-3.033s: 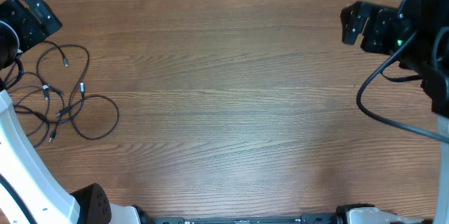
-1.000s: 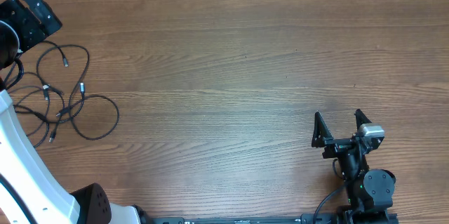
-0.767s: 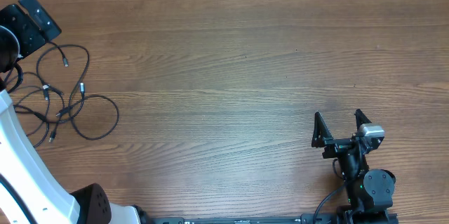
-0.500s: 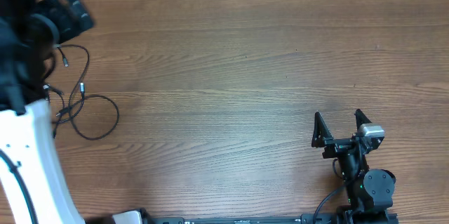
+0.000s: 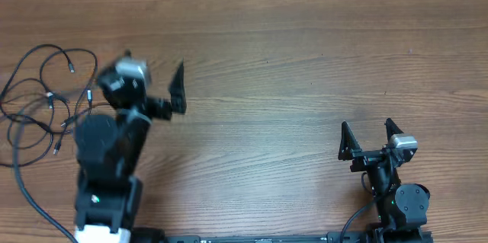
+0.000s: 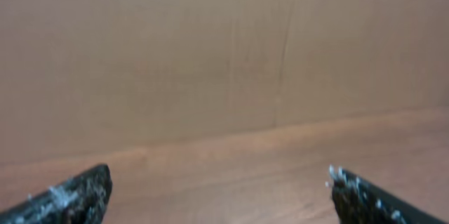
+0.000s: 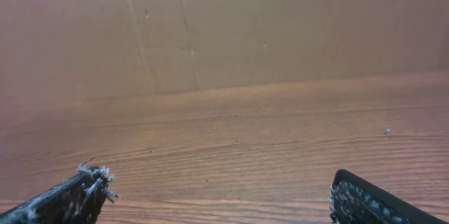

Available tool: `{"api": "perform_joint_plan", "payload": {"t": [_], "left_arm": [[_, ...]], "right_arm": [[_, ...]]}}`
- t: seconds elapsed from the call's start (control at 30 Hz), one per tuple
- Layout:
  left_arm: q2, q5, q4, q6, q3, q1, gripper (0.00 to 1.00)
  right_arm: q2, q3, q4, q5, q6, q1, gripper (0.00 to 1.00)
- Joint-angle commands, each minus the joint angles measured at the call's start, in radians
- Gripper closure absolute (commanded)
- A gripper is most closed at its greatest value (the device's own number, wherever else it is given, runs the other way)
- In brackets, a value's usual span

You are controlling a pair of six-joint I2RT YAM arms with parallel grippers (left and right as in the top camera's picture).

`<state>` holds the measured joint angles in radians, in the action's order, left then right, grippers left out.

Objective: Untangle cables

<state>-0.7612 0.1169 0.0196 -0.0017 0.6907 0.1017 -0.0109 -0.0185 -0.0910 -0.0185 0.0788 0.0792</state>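
The cables (image 5: pixel 49 98) lie as loose black loops with small silver plugs at the table's far left, seen only in the overhead view. My left gripper (image 5: pixel 152 74) is blurred by motion, just right of the cables and apart from them. Its jaws stand wide apart and empty. In the left wrist view (image 6: pixel 217 196) it faces a brown wall, and no cable shows. My right gripper (image 5: pixel 371 136) is open and empty near the front right. The right wrist view (image 7: pixel 221 199) shows only bare wood between the fingertips.
The wooden table (image 5: pixel 267 83) runs to a brown wall at the back. The left arm's body (image 5: pixel 107 151) covers the cables' right side. A thicker black robot wire (image 5: pixel 19 174) curves along the left front. The right arm's base (image 5: pixel 400 205) sits at the front edge.
The left arm has swung from the far left corner to just right of the cables. The right arm came from the back right to the front right and has since stayed still.
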Motion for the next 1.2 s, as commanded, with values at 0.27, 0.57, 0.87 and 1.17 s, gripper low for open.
{"api": "perform_joint_plan", "payload": {"t": [0.27,0.57,0.87,1.17], "left_arm": [[0.419,-0.084,0.061,0.116,-0.467,0.003,0.01],[0.689,-0.136,0.060,0.141,-0.674,-0.017,0.00],[0.758,-0.150,-0.097,0.152,-0.686,-0.032,0.00],[0.757,-0.150,-0.097,0.152,-0.686,-0.032,0.00]], "right_arm": [[0.008,0.010,0.007,0.002,0.002,-0.002,0.00],[0.008,0.010,0.007,0.002,0.002,-0.002,0.00],[0.008,0.010,0.007,0.002,0.002,-0.002,0.00],[0.008,0.010,0.007,0.002,0.002,-0.002,0.00]]}}
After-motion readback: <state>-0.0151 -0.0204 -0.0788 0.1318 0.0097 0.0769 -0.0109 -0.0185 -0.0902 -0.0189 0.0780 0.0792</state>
